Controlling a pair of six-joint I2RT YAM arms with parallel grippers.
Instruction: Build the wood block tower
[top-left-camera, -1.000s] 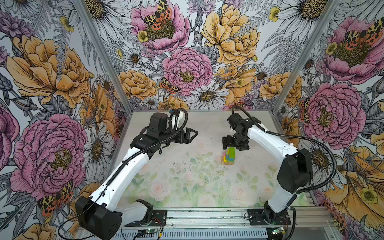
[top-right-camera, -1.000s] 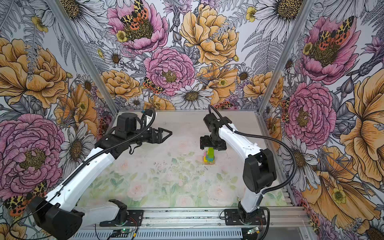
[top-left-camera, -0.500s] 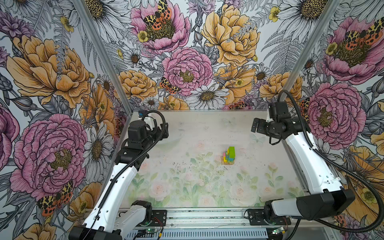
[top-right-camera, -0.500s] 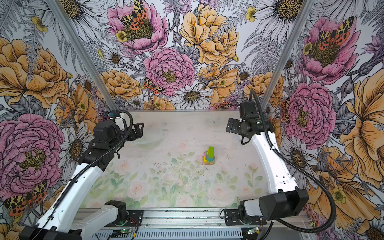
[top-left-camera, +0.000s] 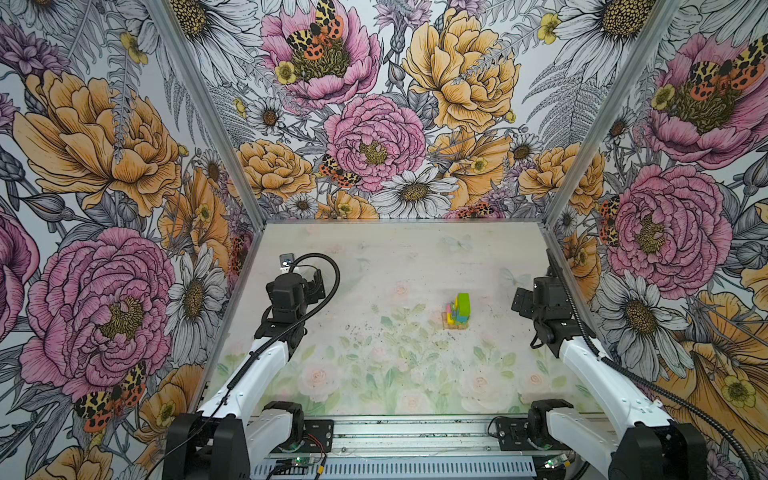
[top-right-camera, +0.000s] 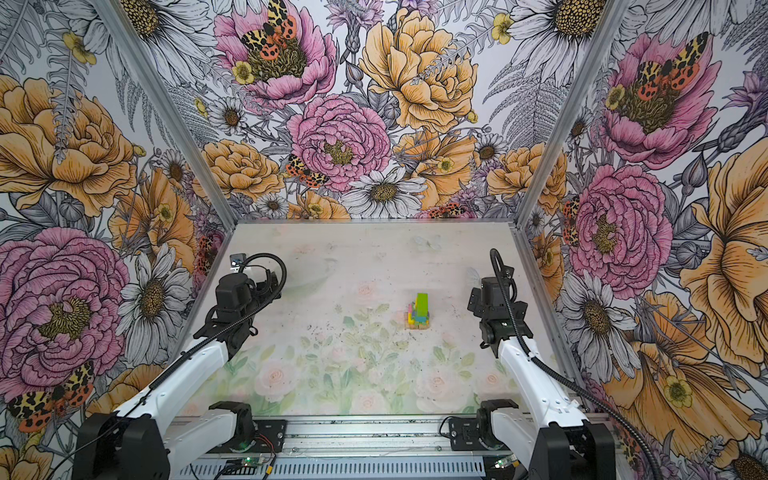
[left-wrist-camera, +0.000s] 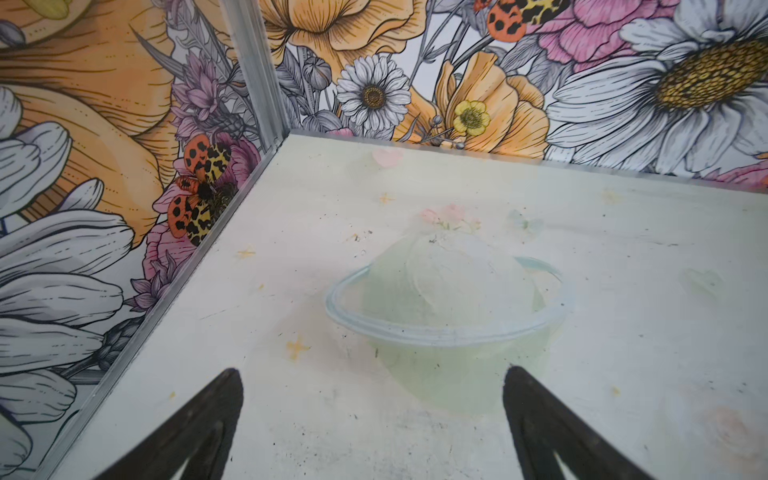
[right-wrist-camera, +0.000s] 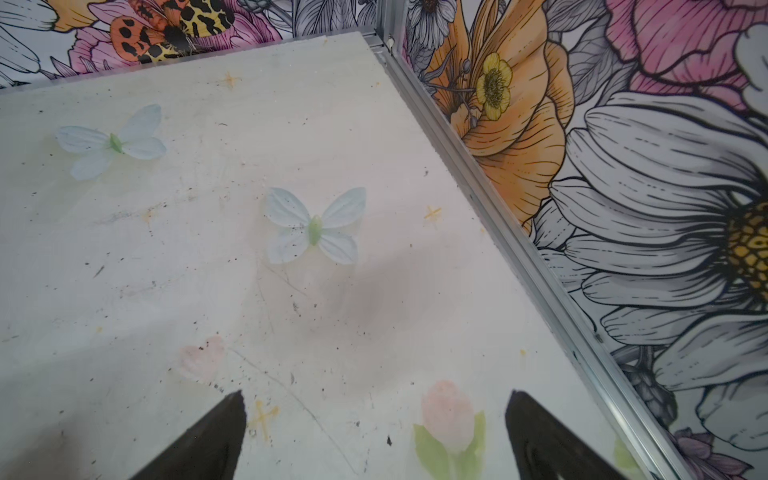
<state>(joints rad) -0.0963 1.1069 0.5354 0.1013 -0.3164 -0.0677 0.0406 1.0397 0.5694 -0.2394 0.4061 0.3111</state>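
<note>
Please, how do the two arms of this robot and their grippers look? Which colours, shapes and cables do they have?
The left arm and right arm have smooth white link shells and black joint housings. A black ribbed cable hose runs along each arm. The left gripper and right gripper have black fingers that taper to points. No markings are visible.

Twin high views down onto the whole table (top-left-camera: 374, 257); wrist cameras low, toward far corners.
</note>
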